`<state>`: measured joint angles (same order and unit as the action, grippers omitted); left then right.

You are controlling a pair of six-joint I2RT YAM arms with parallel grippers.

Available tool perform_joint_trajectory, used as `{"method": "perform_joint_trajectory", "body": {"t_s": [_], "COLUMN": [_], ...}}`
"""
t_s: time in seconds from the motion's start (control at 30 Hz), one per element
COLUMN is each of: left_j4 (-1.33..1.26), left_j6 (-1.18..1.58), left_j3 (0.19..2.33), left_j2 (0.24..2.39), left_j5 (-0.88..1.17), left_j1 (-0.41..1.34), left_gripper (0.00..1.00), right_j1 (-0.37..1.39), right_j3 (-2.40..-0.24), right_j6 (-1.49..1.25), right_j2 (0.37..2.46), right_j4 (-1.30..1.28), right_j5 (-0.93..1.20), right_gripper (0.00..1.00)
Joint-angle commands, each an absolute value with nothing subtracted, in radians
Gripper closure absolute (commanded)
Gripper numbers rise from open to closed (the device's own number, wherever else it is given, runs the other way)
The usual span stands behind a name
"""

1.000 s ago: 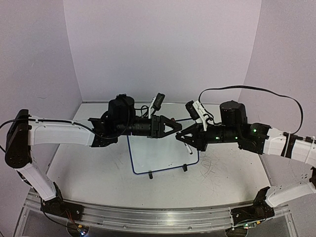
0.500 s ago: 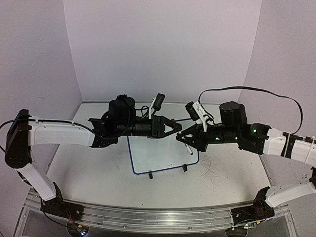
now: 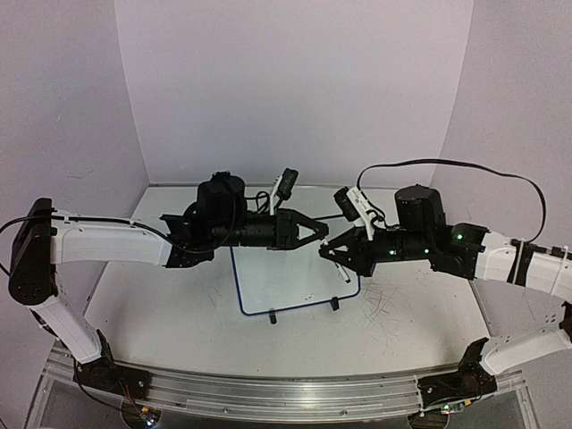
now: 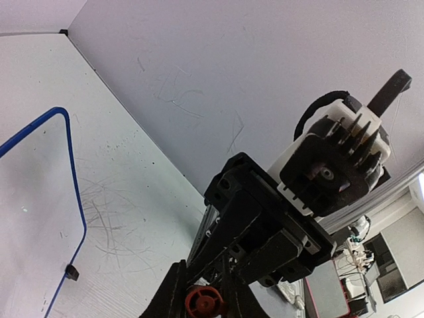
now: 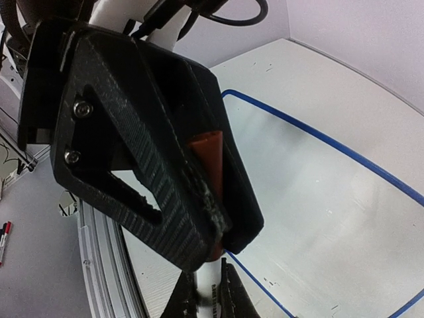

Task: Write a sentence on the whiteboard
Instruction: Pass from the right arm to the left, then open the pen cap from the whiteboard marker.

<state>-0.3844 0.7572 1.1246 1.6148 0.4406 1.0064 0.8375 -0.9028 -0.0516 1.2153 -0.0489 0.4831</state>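
Left end effector (image 3: 320, 234) pinches red cap (image 5: 207, 154), right end effector (image 3: 327, 253) marker (image 5: 207, 275).

Left claw (image 3: 319, 234) opposite right claw (image 3: 330, 253), both over the whiteboard (image 3: 286, 284).

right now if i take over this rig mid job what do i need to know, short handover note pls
Left gripper: shut on the red cap, in the air over the board.
Right gripper: shut on the marker, meeting the left one tip to tip.
Whiteboard: lies on the table under both grippers. The part of its face in view is blank.
Done: marker picked up and both grippers set to uncap it. I cannot tell whether the cap has come free.
Left: get the cap off, then write the whole sentence.
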Motion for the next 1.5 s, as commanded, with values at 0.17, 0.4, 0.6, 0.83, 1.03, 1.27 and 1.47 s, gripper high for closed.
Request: {"method": "perform_joint_trajectory", "body": {"t_s": [0.17,0.4,0.6,0.83,1.03,1.27,1.47], "left_j4": [-0.402,-0.404,-0.482,-0.683,-0.823,-0.830,-0.833], "left_j6": [0.746,0.766,0.818,0.917,1.001,1.015,1.007], "left_j3": [1.144,1.078,1.032,0.999,0.996,1.020,1.012], "left_j2": [1.551,1.419,1.327,1.321,1.365,1.406,1.403], "left_j5": [0.375,0.242,0.143,0.160,0.185,0.233,0.236], "left_j1": [0.997,0.961,0.953,0.951,0.951,0.951,0.951], "left_gripper": [1.00,1.00,1.00,1.00,1.00,1.00,1.00], "right_j1": [0.846,0.845,0.844,0.846,0.861,0.863,0.863], "right_j3": [-0.898,-0.850,-0.744,-0.784,-0.821,-0.908,-0.929], "right_j6": [-0.078,-0.303,-0.574,-0.591,-0.620,-0.604,-0.617], "right_j2": [1.181,1.086,1.049,1.179,1.282,1.317,1.342], "right_j4": [-0.010,0.152,0.481,0.754,1.018,0.916,0.886], "right_j5": [0.427,0.238,0.144,0.356,0.419,0.407,0.435], "right_gripper": [0.53,0.02,0.02,0.05,0.22,0.46,0.58]}}
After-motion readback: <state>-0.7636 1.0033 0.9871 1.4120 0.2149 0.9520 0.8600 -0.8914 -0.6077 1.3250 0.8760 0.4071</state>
